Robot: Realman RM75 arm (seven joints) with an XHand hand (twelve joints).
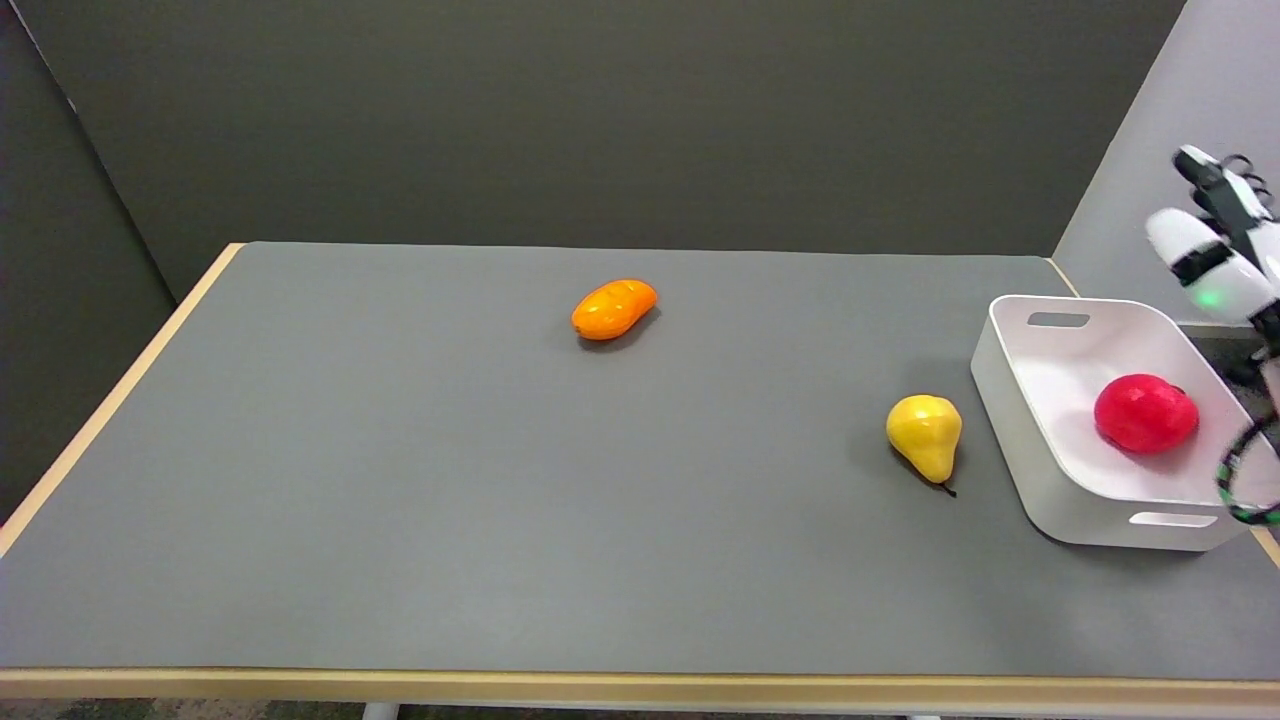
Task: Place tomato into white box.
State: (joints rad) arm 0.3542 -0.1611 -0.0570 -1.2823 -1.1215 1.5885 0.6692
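- Covering the worktop [420, 480] is a matte grey mat, with a pale wood edge showing along the near, left and far-right sides.
- Behind it stand dark olive-grey partition walls; a lighter grey wall rises at the right.
- The tomato [1145, 412] is a smooth, glossy, evenly red round fruit; a small dark bit shows at its upper right edge.
- It lies inside the white box [1020, 420], on the box floor toward the right side, touching nothing else.
- The white box is a shallow rounded tray with slot handles in its far and near walls, set at the worktop's right edge.
- The right hand [1220, 250] hangs in the air above and to the right of the box, well clear of the tomato; it has hold of nothing, and its visible fingers point up and apart.
- A yellow pear [925, 432] lies just left of the box, not touching it.
- An orange fruit [613, 308] lies far back, near the middle of the worktop, well apart from the rest.
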